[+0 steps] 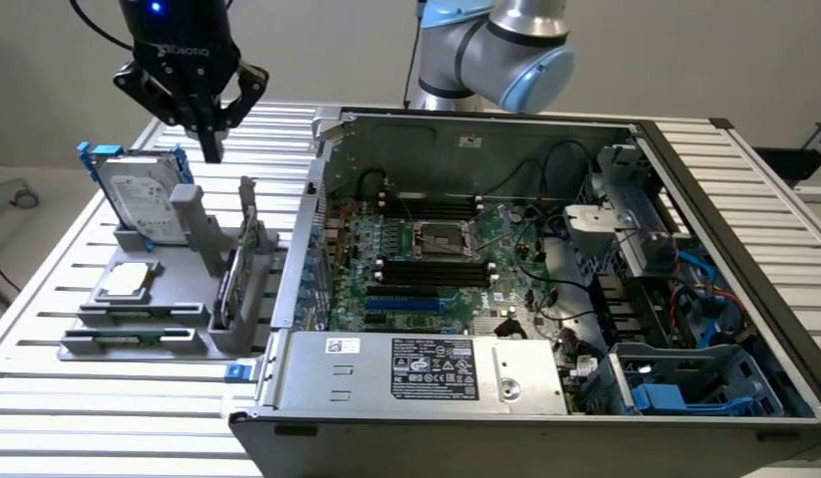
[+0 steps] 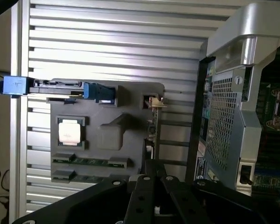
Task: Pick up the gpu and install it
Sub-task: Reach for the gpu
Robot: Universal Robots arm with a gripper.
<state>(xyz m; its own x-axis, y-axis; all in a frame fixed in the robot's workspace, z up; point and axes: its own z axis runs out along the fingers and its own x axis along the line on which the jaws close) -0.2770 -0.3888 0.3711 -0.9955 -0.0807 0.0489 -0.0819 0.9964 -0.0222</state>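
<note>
Exterior view: gripper [image 1: 212, 147] fully closed, empty, above the gpu [image 1: 232, 279] (edge-up in its holder [image 1: 187, 219]); descending like that could ram it.

The exterior camera looks obliquely down, from some way off, on the open computer case [image 1: 517, 438] and the grey parts holder [image 1: 184, 334]. Our wrist camera (nearer) faces straight down past the gripper [image 2: 154, 170]; we find holder and case wall in both.

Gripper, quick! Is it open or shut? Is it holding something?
Gripper: shut, holding nothing. It hangs above the gray holder where the gpu stands.
</note>
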